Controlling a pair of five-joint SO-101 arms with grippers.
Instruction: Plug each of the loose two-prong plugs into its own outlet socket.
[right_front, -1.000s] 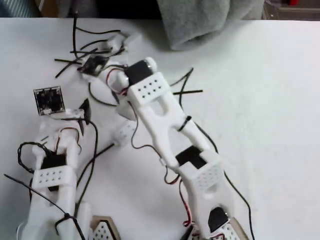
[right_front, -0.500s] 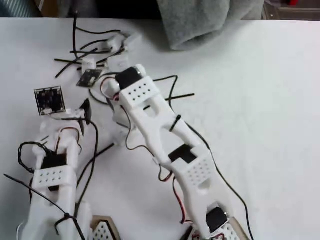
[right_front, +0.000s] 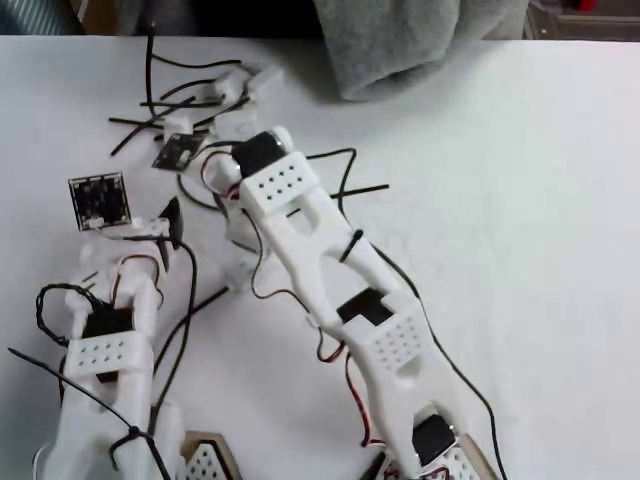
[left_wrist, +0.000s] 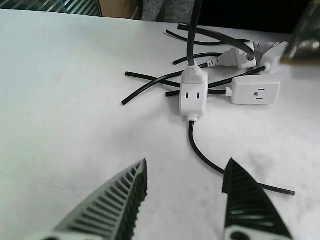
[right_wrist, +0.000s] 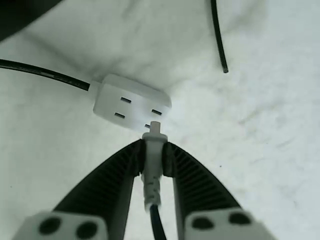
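Right arm (right_front: 320, 250) stretched forward over table (right_front: 520, 200). Right gripper (right_wrist: 152, 150) pinched plug (right_wrist: 153, 142), tip against white socket (right_wrist: 125, 97). Left gripper (left_wrist: 187, 165) spread wide, low, facing second socket (left_wrist: 193, 92).

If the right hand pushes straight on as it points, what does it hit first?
The socket: the plug in the right hand is at or just short of its face; depth is unclear.

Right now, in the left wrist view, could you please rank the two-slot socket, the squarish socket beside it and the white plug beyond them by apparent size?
1. The two-slot socket and the squarish socket: about alike, so tied.
2. The white plug: looks smallest, though it lies farther from the camera.
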